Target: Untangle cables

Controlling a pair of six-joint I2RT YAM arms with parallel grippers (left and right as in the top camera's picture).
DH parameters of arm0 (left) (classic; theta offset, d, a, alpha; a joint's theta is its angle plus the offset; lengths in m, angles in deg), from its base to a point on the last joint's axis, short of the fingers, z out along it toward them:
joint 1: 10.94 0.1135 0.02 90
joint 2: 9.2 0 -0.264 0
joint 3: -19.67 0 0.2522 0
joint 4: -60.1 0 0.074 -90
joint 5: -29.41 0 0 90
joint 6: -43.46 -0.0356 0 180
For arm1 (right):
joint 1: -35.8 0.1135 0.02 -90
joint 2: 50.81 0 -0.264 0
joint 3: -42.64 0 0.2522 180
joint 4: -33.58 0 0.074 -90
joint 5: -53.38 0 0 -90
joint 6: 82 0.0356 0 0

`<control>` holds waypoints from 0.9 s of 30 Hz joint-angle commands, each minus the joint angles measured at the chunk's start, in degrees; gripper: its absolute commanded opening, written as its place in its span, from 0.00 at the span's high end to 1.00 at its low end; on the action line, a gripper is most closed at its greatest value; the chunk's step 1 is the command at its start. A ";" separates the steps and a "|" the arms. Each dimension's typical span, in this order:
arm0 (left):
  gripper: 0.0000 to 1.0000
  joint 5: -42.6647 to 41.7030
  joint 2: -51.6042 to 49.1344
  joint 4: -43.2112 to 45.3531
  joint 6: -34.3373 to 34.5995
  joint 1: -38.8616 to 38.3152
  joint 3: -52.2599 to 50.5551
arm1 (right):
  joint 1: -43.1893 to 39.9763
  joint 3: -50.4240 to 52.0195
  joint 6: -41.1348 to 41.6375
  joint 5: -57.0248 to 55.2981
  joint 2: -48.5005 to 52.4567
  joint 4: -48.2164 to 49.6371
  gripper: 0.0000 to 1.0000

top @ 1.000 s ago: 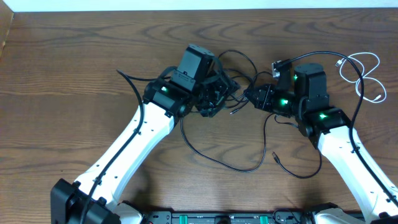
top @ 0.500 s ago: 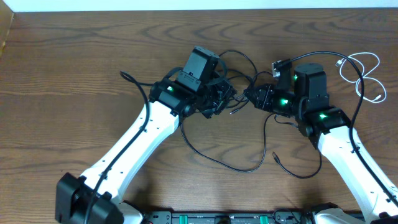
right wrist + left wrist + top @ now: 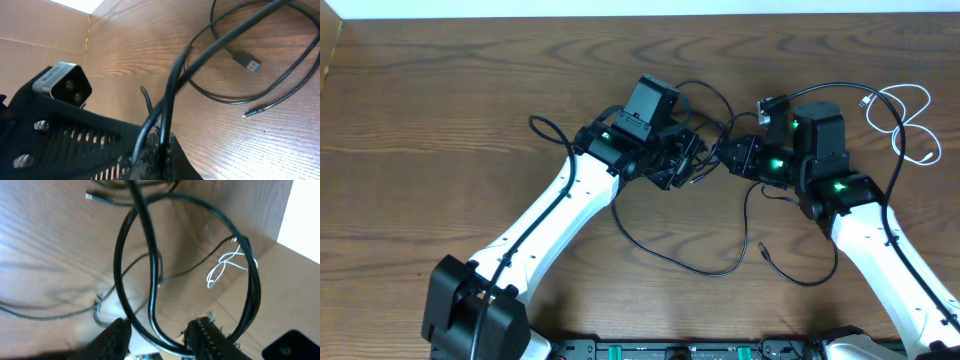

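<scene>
Black cables (image 3: 707, 150), two thin rubber-sheathed cords, lie bunched near 12 o'clock on the brown wood-grain tabletop (image 3: 440, 120), packed into the narrow gap between the two arms. From that knot one long strand sags toward 6 o'clock in a wide loop and ends in a small plug. From overhead the knot is too dense and dark to tell which strand belongs to which cord.

The thin white cable (image 3: 904, 126) lies apart at about 2 o'clock in a loose figure-eight, touching neither hand.

The left hand (image 3: 682, 160) sits at 9 o'clock of the knot. Its fingers are visible just ahead of the wrist from overhead. In the left wrist view the two dark fingers (image 3: 116, 339) stand well apart at the bottom edge, partly cut off. A black strand curves down through the open gap, and neither finger presses on it. The hand is part open and closing.

The right hand (image 3: 732, 155) sits at 3 o'clock of the knot, facing the left one. In the right wrist view its ribbed pads (image 3: 150, 156) are clenched on a black strand that rises between them toward 1 o'clock. The pads' lower parts are cut off by the frame. A blue-tipped flat plug (image 3: 248, 63) and a slimmer plug (image 3: 252, 114) lie loose on the wood beyond.
</scene>
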 commanded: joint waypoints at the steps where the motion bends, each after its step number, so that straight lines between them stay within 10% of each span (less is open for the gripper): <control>1: 0.56 -4.37 0.00 0.09 0.55 -0.09 -0.37 | 0.28 0.09 0.26 0.22 -0.17 0.00 0.99; 27: 0.93 5.22 0.02 0.07 4.70 0.04 -0.37 | 0.31 0.09 0.24 0.39 -0.17 -1.01 0.99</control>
